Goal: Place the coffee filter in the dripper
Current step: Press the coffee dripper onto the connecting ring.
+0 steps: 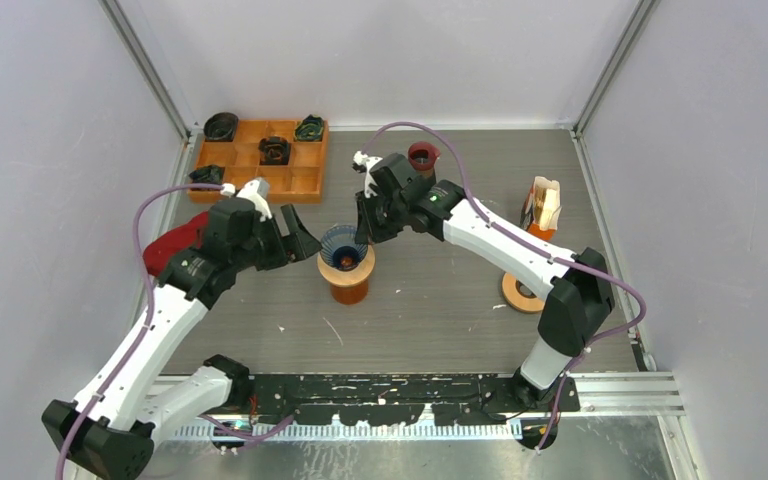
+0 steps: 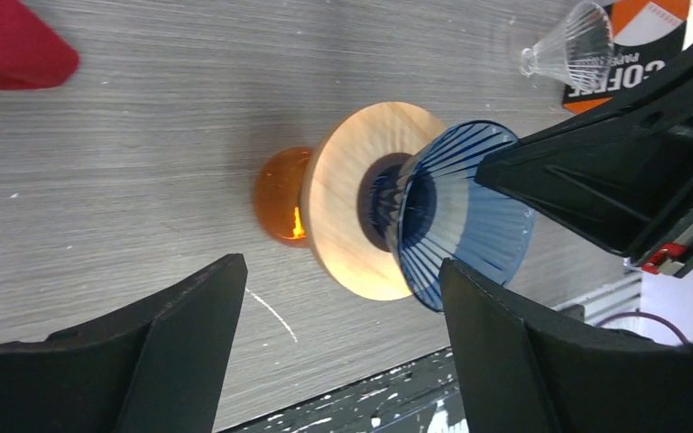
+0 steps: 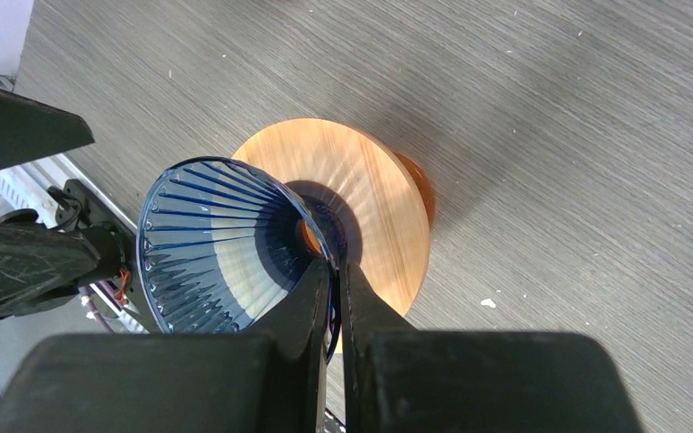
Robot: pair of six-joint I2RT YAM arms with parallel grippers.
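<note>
A blue ribbed glass dripper (image 1: 343, 245) sits on a round wooden collar (image 3: 379, 207) atop an orange stand (image 1: 349, 285) at the table's middle. Nothing shows inside the dripper (image 3: 217, 244). My right gripper (image 1: 365, 230) is shut on the dripper's wall at its far right side, one finger inside and one outside (image 3: 336, 266). My left gripper (image 1: 305, 245) is open and empty just left of the dripper (image 2: 456, 212), its jaws wide apart (image 2: 341, 266). An orange-and-white pack of paper filters (image 1: 543, 205) stands at the right back.
An orange compartment tray (image 1: 305, 182) with dark parts is at the back left. A red cloth (image 1: 170, 245) lies under the left arm. A dark red cup (image 1: 422, 156) stands behind the right gripper. A wooden ring (image 1: 520, 292) lies by the right arm. A clear dripper (image 2: 568, 45) shows by the pack.
</note>
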